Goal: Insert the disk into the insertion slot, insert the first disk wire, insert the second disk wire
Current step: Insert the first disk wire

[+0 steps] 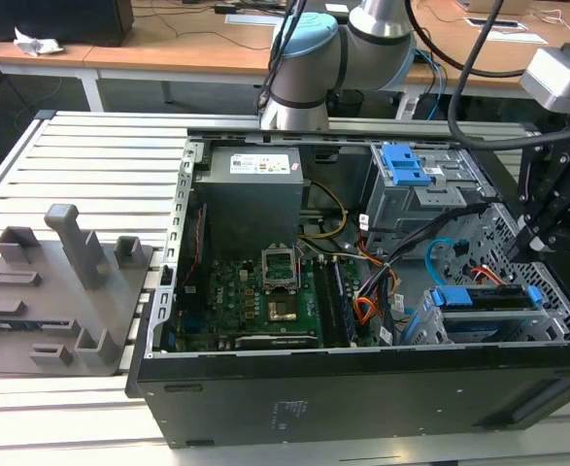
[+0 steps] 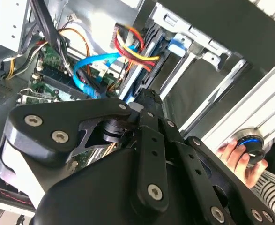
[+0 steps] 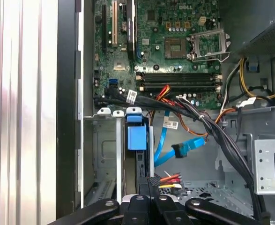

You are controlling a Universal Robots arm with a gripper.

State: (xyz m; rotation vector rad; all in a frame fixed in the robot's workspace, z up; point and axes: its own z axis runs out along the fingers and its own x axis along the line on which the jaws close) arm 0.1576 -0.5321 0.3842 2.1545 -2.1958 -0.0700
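In the first wrist view the pincer (image 3: 150, 199) is closed and empty beside the red-and-yellow disk wire (image 3: 169, 179), above the near end of the disk (image 3: 137, 137). Straight ahead of the pincer, the disk sits on edge in its blue frame inside the insertion slot (image 3: 107, 154). Just beside it, a blue wire (image 3: 184, 147) hangs loose. Farther beyond the pincer lies the green motherboard (image 3: 174, 42).
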